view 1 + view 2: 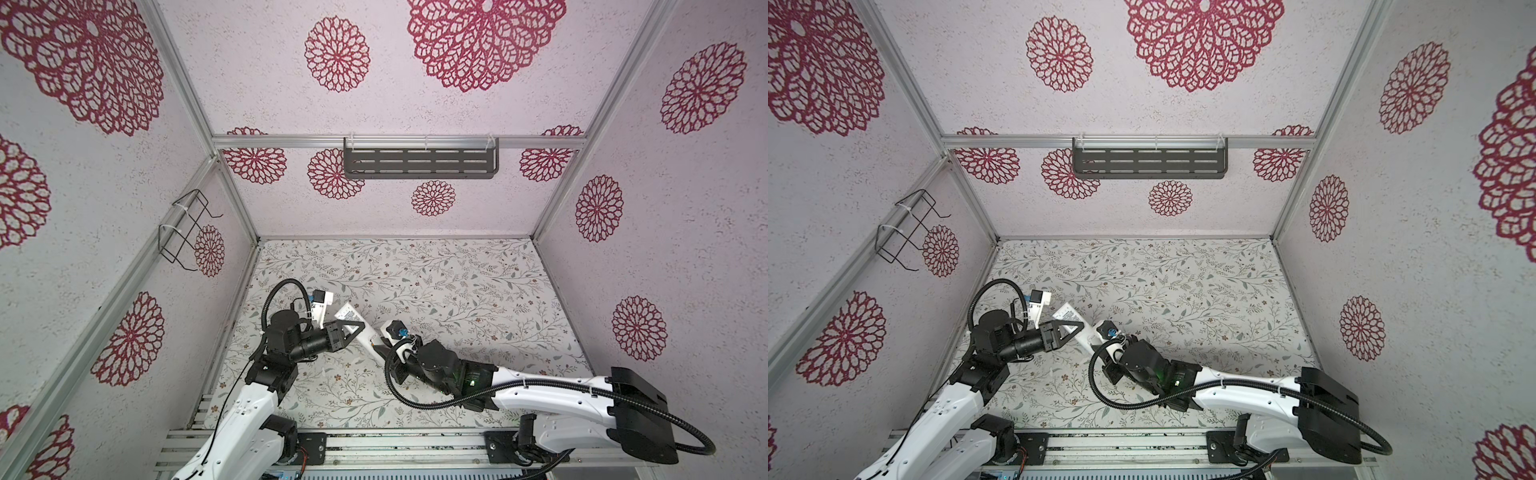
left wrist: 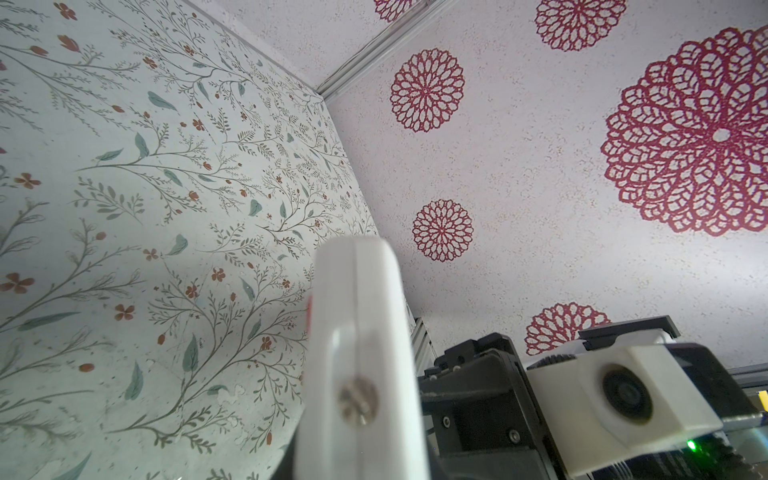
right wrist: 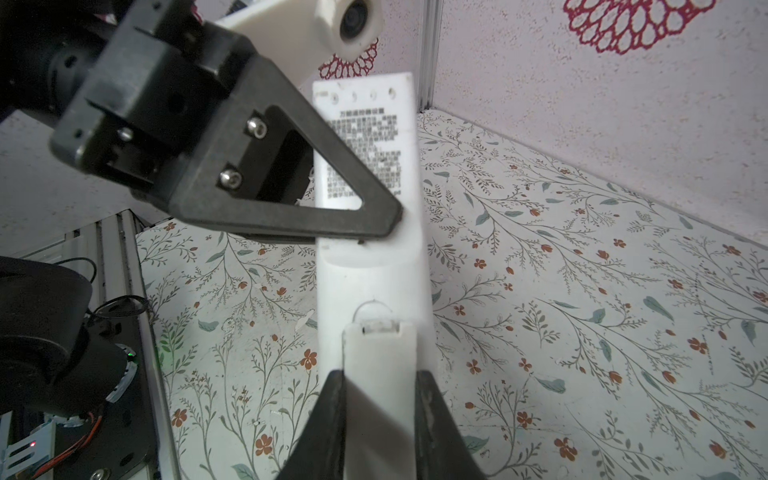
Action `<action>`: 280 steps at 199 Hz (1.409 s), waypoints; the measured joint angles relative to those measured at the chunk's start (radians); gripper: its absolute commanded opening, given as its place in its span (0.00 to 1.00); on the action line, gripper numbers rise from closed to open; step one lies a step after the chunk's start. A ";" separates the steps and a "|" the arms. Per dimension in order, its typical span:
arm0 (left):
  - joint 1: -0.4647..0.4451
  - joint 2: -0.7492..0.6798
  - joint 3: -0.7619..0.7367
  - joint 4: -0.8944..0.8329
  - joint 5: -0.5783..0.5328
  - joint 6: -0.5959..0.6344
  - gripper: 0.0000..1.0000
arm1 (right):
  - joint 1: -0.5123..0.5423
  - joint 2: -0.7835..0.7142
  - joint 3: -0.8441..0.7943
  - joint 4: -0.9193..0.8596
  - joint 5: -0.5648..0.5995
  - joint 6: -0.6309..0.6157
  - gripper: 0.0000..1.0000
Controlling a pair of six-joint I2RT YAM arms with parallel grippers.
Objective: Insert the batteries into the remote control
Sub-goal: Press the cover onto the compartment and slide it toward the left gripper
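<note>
Remote control (image 3: 374, 270) is held above the desk (image 3: 582, 291), its long axis running straight from the right gripper (image 3: 380, 376) to the left gripper (image 3: 374, 228), which is clamped tight near its far end. The right gripper is closed narrowly on what appears to be the battery cover (image 3: 378, 349), laid lengthwise on the remote's near end. No batteries are visible.

The left gripper (image 3: 376, 226) is covering part of the label (image 3: 374, 133) on the remote (image 3: 370, 266), its far finger is hiding behind the remote, the print is showing too small to read, and the cover (image 3: 378, 357) is running off frame between the fingers (image 3: 324, 428) of the right gripper (image 3: 379, 378).
</note>
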 measured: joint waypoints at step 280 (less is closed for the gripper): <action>0.018 -0.007 -0.015 0.003 0.011 -0.018 0.00 | -0.002 0.000 -0.051 0.056 -0.028 -0.118 0.33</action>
